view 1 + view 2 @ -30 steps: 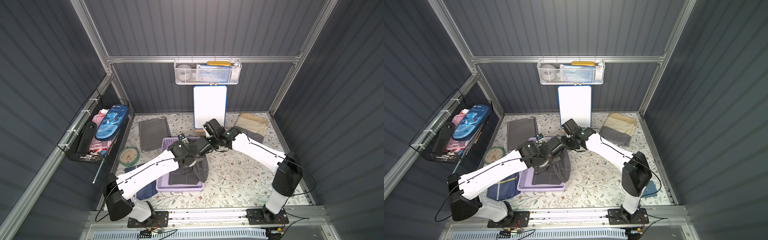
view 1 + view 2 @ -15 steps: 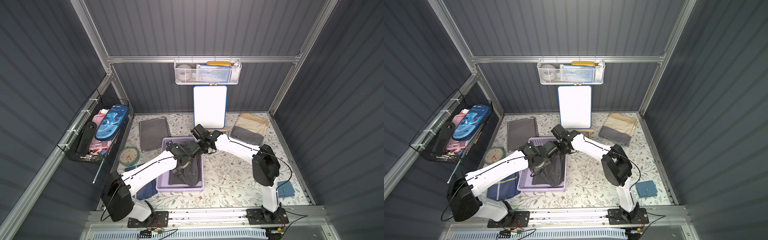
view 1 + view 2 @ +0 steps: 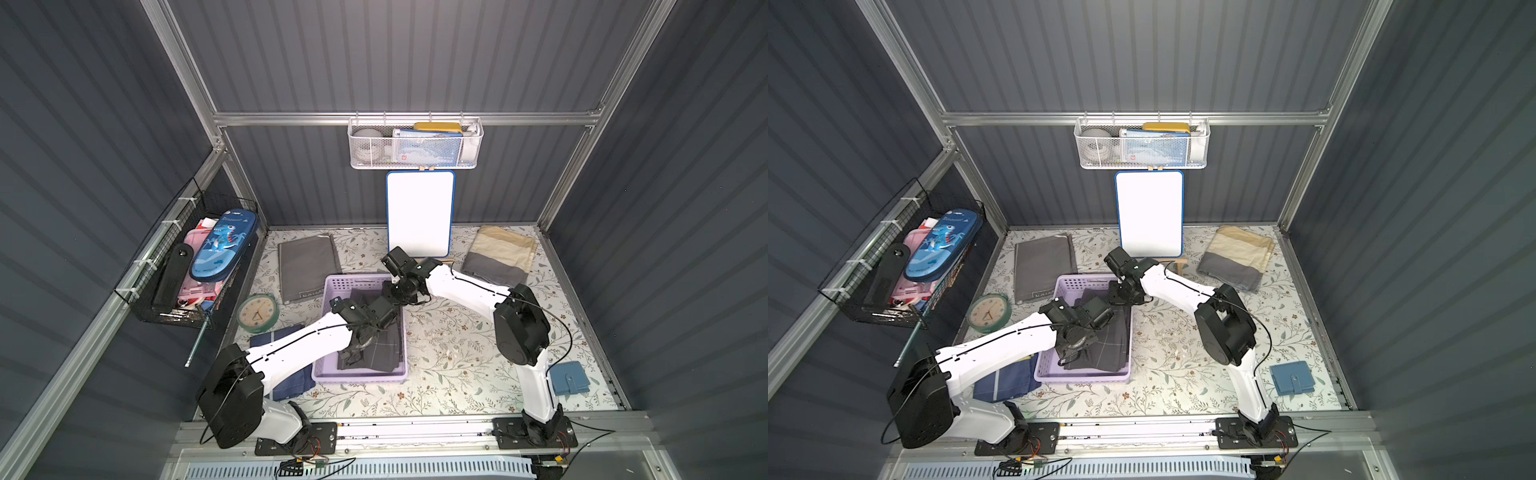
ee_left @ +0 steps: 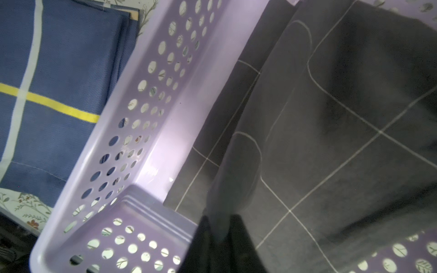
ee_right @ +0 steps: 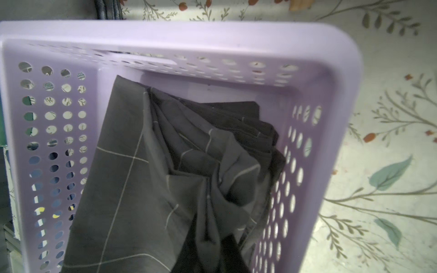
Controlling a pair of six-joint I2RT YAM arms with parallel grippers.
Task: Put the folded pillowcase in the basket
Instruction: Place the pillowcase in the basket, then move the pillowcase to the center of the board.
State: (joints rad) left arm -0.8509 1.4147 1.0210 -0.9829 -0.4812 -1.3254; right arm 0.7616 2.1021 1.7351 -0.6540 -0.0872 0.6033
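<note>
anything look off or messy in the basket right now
Yes. The dark grey checked pillowcase in the lilac basket does not lie as a flat fold. The right wrist view shows its layers bunched and twisted toward one long wall, unlike the plain grey cloth lying flat beside the basket.

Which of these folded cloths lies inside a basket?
The dark grey checked pillowcase, in the pale lilac plastic basket; the plain grey cloth, beige-and-grey cloth and blue cloth lie on the table.

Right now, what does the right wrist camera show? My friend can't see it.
A dark grey pillowcase with thin pale grid lines lies bunched up inside a pale lilac basket with small round holes. The basket sits on a table printed with leaves and flowers.
</note>
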